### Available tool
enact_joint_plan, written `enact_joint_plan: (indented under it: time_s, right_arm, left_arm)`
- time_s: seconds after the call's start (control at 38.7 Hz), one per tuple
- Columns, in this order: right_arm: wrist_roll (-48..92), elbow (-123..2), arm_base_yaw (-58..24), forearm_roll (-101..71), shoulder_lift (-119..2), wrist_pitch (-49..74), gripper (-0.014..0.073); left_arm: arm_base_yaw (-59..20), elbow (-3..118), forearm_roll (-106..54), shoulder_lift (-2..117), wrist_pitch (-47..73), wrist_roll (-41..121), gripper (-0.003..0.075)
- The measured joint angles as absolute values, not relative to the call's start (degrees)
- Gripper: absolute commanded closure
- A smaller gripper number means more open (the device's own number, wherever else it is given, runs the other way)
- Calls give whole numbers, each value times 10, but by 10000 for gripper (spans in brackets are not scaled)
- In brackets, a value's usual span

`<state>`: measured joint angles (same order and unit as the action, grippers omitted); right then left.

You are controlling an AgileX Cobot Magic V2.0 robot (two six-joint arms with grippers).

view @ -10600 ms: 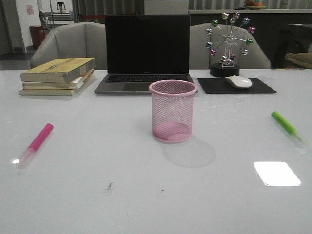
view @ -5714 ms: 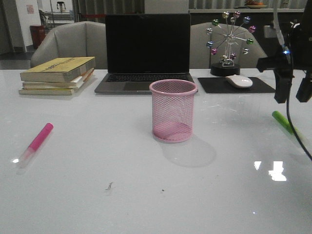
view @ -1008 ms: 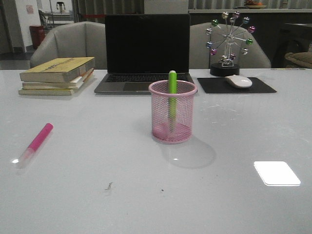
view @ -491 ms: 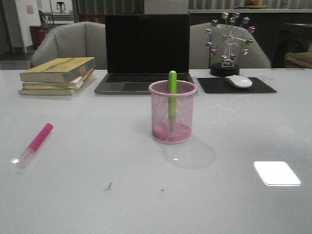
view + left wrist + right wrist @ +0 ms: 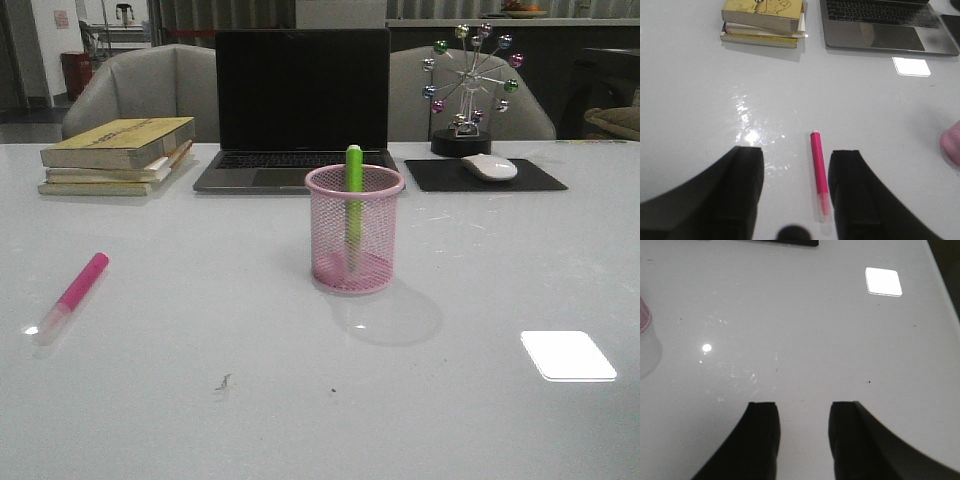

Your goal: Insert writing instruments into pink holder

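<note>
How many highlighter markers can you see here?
2: the lime green highlighter stands in the pink mesh cup; the pink highlighter lies on the table's left side.

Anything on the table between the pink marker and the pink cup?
No. In the front view the stretch of table between the pink marker and the cup is bare; the books and laptop sit farther back.

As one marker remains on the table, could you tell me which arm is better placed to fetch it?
The left. Its open gripper already frames the pink marker, which lies on the robot's left side; the right gripper sees no marker.
</note>
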<state>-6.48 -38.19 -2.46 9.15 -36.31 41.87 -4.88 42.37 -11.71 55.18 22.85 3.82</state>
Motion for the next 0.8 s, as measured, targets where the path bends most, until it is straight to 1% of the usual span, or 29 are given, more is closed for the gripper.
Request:
enact_joint_plan:
  time_s: [0.26,0.54,0.8]
  right_arm:
    - [-66,-382,-25,91,-363,420,218]
    - [-66,-382,-25,91,-363,421,218]
    - [-66,-382,-25,91,-363,424,218]
  left_arm:
    - [-56,534,-118,635,287,39,335]
    - [-117,655,-118,817,320,75,336]
    - [-124,723,-118,971,355,78,336]
